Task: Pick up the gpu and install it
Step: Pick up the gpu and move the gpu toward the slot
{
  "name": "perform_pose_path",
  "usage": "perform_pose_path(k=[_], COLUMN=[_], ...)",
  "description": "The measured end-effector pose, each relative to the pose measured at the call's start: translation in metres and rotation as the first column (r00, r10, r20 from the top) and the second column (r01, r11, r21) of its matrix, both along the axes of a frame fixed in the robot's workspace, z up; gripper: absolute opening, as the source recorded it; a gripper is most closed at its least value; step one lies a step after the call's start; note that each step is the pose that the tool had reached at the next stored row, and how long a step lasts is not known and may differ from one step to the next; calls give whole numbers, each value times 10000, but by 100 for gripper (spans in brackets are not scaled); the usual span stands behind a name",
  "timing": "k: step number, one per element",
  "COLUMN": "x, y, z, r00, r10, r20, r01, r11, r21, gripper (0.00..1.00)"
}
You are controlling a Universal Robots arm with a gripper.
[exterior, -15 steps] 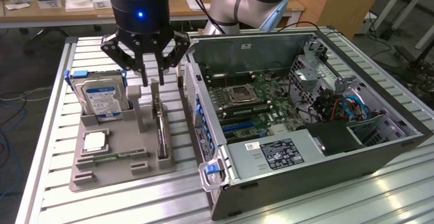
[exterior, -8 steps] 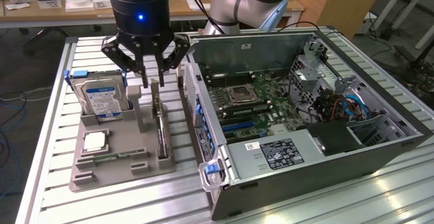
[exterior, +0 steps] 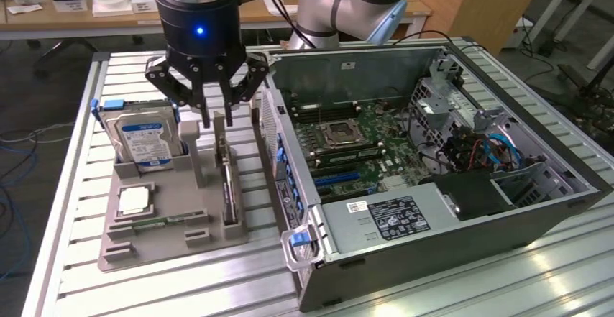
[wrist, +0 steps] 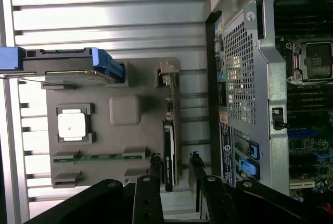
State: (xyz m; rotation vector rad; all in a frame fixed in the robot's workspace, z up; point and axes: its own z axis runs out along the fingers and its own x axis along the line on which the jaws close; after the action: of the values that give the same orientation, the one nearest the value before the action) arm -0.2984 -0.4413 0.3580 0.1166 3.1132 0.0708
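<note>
one gpu [exterior: 228, 184]: stands on edge in a slot of one grey tray [exterior: 168, 245], just beside the open computer case [exterior: 432, 249]. one gripper [exterior: 218, 119]: above the card, fingers spread, nothing held. same tray: one hard drive [exterior: 144, 141], one processor [exterior: 134, 200], one memory stick [exterior: 158, 221]. narrow gap to the case wall.

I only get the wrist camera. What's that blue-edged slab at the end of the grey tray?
Observer: A hard drive; the exterior view shows its blue-and-white label.
Operator: Is the claw powered?
Observer: A blue light glows on the body of the gripper.
Operator: What else is inside the big box?
Observer: A grey power supply with a label lies in the case.
</note>
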Motion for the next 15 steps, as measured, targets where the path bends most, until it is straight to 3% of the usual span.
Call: perform_pose_path(k=[15], x=[0], y=[0], z=[-203], r00=[10000], r10=[0], r20=[0], r01=[0], r11=[10000], r21=[-1], gripper=[36])
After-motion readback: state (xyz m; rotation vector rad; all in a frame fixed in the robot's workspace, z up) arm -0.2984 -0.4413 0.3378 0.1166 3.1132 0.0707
